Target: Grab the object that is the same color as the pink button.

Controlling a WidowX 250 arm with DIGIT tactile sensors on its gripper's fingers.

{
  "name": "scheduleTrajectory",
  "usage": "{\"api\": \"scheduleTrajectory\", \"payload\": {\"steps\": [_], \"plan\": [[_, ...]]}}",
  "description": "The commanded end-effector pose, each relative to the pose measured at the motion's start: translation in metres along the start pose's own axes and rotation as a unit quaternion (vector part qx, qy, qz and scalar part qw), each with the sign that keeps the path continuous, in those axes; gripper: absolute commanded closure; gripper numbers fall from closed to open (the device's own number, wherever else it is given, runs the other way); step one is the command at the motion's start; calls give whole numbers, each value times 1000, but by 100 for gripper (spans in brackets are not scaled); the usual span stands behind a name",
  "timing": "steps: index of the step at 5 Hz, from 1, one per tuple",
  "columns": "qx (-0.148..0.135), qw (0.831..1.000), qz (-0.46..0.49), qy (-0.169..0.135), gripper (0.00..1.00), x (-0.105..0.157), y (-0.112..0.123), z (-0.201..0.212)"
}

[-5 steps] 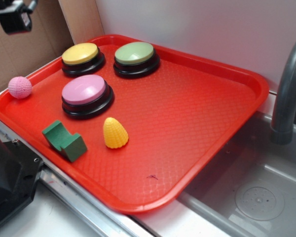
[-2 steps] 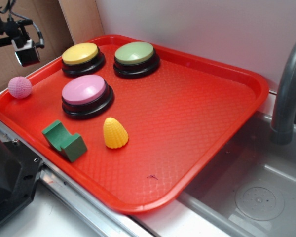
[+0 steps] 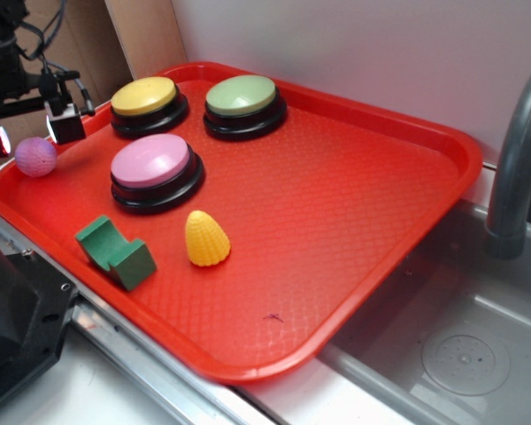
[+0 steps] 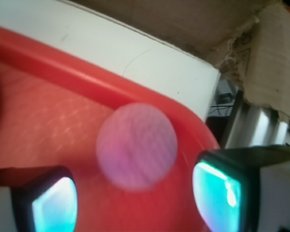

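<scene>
The small pink ball [image 3: 36,157] lies in the far left corner of the red tray [image 3: 354,221], close to its rim. My gripper [image 3: 32,133] hangs open right above it, one finger on each side. In the wrist view the ball [image 4: 137,145] shows blurred just ahead of the gap in my gripper [image 4: 135,203], with wide room between the two fingertips [image 4: 53,205]. The pink button [image 3: 152,164] on its black base stands to the right of the ball, apart from it.
A yellow button [image 3: 145,97] and a green button [image 3: 242,96] stand at the tray's back. A green block [image 3: 115,252] and a yellow corn-shaped cone [image 3: 206,238] lie near the front. A sink [image 3: 451,345] with a grey tap [image 3: 518,159] is at the right.
My gripper has come down from the upper left and now hangs over the pink ball. Nothing on the tray has moved.
</scene>
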State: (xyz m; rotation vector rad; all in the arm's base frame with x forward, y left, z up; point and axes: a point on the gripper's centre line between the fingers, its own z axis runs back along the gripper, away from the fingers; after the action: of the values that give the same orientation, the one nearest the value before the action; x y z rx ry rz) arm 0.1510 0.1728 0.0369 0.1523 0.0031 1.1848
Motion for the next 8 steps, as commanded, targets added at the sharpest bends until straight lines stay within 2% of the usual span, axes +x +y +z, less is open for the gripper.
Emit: {"api": "scheduleTrajectory", "payload": {"steps": [1,2,3,4,5,6,7,8], "plan": [[-23,999,34,-17,100,8,2,-14],[-16,999,37,-4,100,-2,2,-11],[-25,999,29,1,100,-17,-1,8],[-53,998,-41,7,100,-35,-9,46],[-48,985,-162,-43,100,-57,-20,97],[-94,954,-277,-71,100,-70,-37,150],[-101,921,-369,-72,100,-72,-43,171],[-120,871,-473,-61,100,-78,-75,170]]}}
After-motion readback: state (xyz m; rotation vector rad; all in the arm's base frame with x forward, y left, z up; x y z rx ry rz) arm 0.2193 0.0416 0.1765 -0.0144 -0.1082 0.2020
